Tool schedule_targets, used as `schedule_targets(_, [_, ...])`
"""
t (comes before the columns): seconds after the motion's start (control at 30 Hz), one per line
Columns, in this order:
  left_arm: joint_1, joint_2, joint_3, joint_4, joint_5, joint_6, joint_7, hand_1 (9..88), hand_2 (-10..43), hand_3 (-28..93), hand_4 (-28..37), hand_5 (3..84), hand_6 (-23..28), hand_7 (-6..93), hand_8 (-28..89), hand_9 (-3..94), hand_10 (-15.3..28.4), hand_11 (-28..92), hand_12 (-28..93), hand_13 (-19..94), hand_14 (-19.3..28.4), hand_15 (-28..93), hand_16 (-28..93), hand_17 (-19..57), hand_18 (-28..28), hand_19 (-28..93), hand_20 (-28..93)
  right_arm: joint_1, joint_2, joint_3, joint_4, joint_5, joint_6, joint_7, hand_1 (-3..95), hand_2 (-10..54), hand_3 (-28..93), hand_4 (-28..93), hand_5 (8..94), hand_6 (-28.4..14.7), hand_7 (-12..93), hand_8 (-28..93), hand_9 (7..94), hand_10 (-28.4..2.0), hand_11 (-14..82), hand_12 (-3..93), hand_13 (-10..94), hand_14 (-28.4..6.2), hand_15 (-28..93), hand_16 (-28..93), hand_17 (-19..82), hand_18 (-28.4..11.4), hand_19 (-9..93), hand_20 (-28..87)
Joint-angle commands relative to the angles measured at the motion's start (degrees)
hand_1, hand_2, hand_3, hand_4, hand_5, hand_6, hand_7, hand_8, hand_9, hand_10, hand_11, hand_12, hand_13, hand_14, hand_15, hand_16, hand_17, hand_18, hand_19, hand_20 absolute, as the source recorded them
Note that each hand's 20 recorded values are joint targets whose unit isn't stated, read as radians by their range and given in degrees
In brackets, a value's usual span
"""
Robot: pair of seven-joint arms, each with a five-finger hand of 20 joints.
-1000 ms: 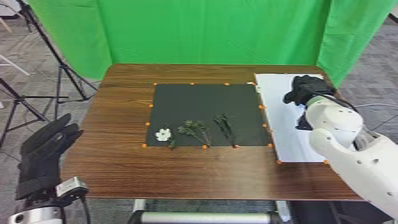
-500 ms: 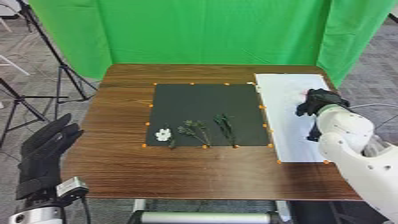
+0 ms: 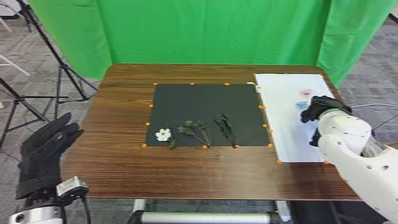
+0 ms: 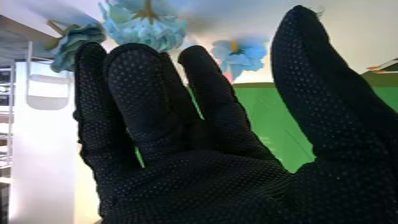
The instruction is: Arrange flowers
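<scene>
Right hand [image 3: 327, 108] over white sheet's [image 3: 289, 125] right side, fingers straight, thumb spread apart. Blue flowers [image 4: 140, 30] near fingertips; pink flower [image 3: 306, 93] farther up sheet. Left of sheet, on black mat [image 3: 200, 105]: white flower [image 3: 163, 135], green sprigs [image 3: 190, 130]. Left hand [image 3: 41, 156] beside table [image 3: 115, 170], fingers extended.

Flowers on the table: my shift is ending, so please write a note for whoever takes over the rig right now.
Left robot hand: open, off the left side of the table.
Right robot hand: open and empty, at the white sheet.
Done: white flower and green sprigs lie on the black mat, toward its near edge.
Left: pink flower and blue flowers are at the sheet, probably to be arranged next.
</scene>
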Motion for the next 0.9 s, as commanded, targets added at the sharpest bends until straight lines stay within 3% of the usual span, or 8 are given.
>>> schedule_targets(0.03, [0.9, 0.61, 0.24, -0.14, -0.87, 0.26, 0.59, 26.5, 4.0, 83, -16.9, 40.7, 10.0, 17.9, -11, 37.1, 20.0, 37, 8, 25, 27.1, 63, -16, -9.0, 21.7, 57, 2, 0.19, 1.38, -1.23, 0.64, -0.74, 0.96, 1.81, 33.7, -5.7, 83, -24, 47.0, -10.9, 15, -9, 48.2, -23.3, 20.1, 16.1, 60, -14.4, 81, 12, 28, -22.1, 85, -3])
schedule_targets(0.23, [0.74, 0.24, 0.08, -0.23, -0.2, 0.08, 0.17, 26.5, 4.0, 83, -16.9, 40.7, 10.0, 18.0, -11, 37.1, 20.0, 37, 8, 25, 27.1, 63, -16, -9.0, 21.7, 57, 2, 0.01, 2.17, -1.75, -0.03, -1.73, 2.0, 2.63, 34.9, -5.7, 83, -25, 47.8, -10.6, 15, -10, 50.0, -23.1, 20.2, 15.9, 62, -14.3, 82, 12, 29, -22.0, 86, -5])
schedule_targets(0.27, [0.83, 0.54, 0.17, -0.24, -0.6, 0.28, 0.51, 26.5, 4.0, 83, -17.0, 40.7, 10.0, 18.0, -11, 37.1, 19.9, 37, 8, 25, 27.1, 63, -16, -9.0, 21.7, 57, 2, -0.14, 2.17, -1.66, -0.27, -2.67, 2.11, 2.54, 34.9, -5.7, 83, -24, 47.8, -10.6, 15, -10, 50.1, -23.1, 20.2, 15.9, 62, -14.3, 82, 12, 29, -22.1, 87, -5])
schedule_targets(0.43, [0.87, 0.08, 0.22, -0.29, -0.2, 0.07, 0.01, 26.5, 3.9, 84, -16.9, 40.6, 10.0, 17.9, -11, 37.1, 20.0, 37, 8, 25, 27.1, 63, -16, -9.0, 21.8, 58, 2, 0.43, 2.97, -2.74, -1.15, -4.57, 4.67, 1.89, 35.1, -6.1, 82, -24, 47.8, -10.7, 15, -10, 49.8, -23.4, 20.1, 15.8, 62, -14.3, 81, 12, 30, -22.1, 87, -7])
schedule_targets(0.53, [0.75, 0.69, 0.59, -0.21, -0.82, 0.38, 0.64, 26.5, 4.0, 83, -17.0, 40.6, 10.0, 17.9, -11, 37.1, 20.0, 37, 8, 25, 27.1, 63, -16, -9.0, 21.7, 58, 2, 0.34, 3.29, -2.51, -2.11, -4.7, 5.39, 2.27, 34.6, -6.4, 82, -24, 47.7, -10.9, 14, -10, 49.1, -24.0, 19.5, 15.8, 62, -14.4, 81, 12, 30, -22.1, 88, -8])
schedule_targets(0.67, [0.92, 0.26, 0.12, -0.37, -0.3, 0.23, 0.22, 26.5, 4.0, 83, -17.0, 40.7, 10.0, 17.9, -11, 37.1, 20.0, 37, 8, 25, 27.1, 63, -16, -9.0, 21.7, 58, 2, -1.0, 2.5, -0.32, -3.61, -4.91, 1.63, 2.93, 34.4, -6.7, 82, -24, 47.6, -11.1, 14, -9, 48.8, -24.4, 19.1, 15.8, 62, -14.7, 81, 13, 30, -22.7, 88, -8])
schedule_targets(0.8, [1.21, -0.95, -0.54, -0.52, 0.8, -0.33, -0.77, 26.4, 4.0, 84, -16.9, 40.7, 10.0, 17.9, -11, 37.1, 20.0, 37, 8, 25, 27.2, 63, -16, -9.0, 21.7, 57, 2, -2.12, 1.75, 1.26, -4.65, -4.77, -2.12, 3.88, 34.4, -7.0, 81, -24, 47.9, -11.6, 13, -9, 49.2, -25.0, 18.3, 15.7, 62, -15.0, 81, 13, 31, -23.5, 89, -9])
schedule_targets(0.9, [1.47, -0.59, -0.42, -0.62, 0.38, -0.03, -0.34, 26.5, 4.0, 84, -16.9, 40.7, 10.0, 17.9, -11, 37.1, 19.9, 37, 8, 25, 27.0, 63, -16, -9.0, 21.7, 57, 2, -3.04, 1.24, 2.49, -5.12, -4.16, -3.87, 4.31, 34.7, -7.1, 81, -24, 48.1, -11.9, 13, -9, 49.2, -25.3, 17.8, 15.6, 63, -15.2, 81, 13, 31, -23.8, 90, -10])
